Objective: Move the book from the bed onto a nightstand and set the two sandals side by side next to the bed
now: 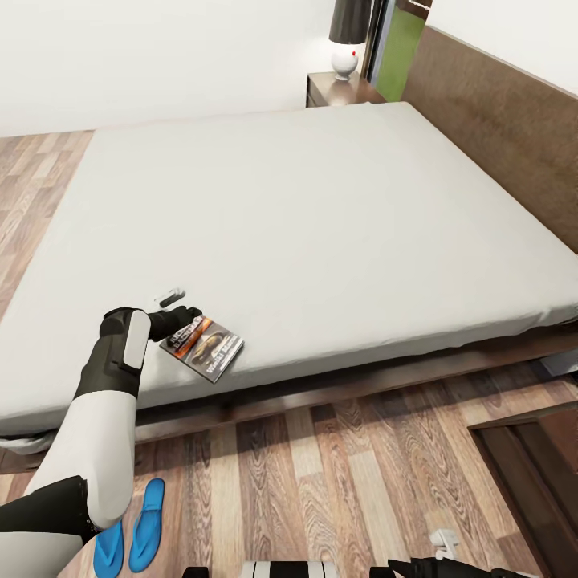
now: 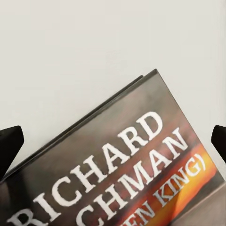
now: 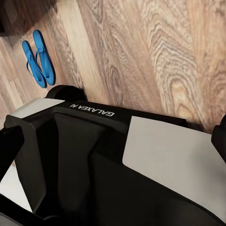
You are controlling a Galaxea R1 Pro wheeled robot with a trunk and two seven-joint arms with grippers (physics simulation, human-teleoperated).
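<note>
**Left gripper sitting over the book at the bed's near edge**

Head view: your left arm is reaching over the near edge of the bed (image 1: 321, 209), w/ the left gripper (image 1: 178, 309) hovering at the book (image 1: 203, 345). The book is lying flat on the off-white mattress, close to the near edge, cover up. One pale finger (image 1: 169, 297) is showing just beyond the book's far corner. From here you can't tell if the fingers are touching the cover. The nightstand (image 1: 341, 88) w/ the lamp (image 1: 348, 36) is standing at the far side, next to the headboard, well apart from the book. The two sandals (image 1: 130, 530) are lying side by side on the wood floor (image 1: 321, 482) just beside the bed frame, under your left arm. The right gripper (image 1: 443, 546) is hanging low over the floor at the picture's bottom; whether it's spread or closed, can't tell.

Left wrist view: the book (image 2: 132, 174) is sitting between the two dark fingertips (image 2: 9, 143), which are spread wide and clear of its edges, grasping nothing. White "RICHARD" lettering and an orange band are reading clearly.

Right wrist view: you're looking at the robot's own black-and-white base (image 3: 117, 165), w/ the sandals (image 3: 38, 59) lying together on the floor beyond. Both fingertips (image 3: 9, 146) are spread wide apart, holding nothing.
</note>
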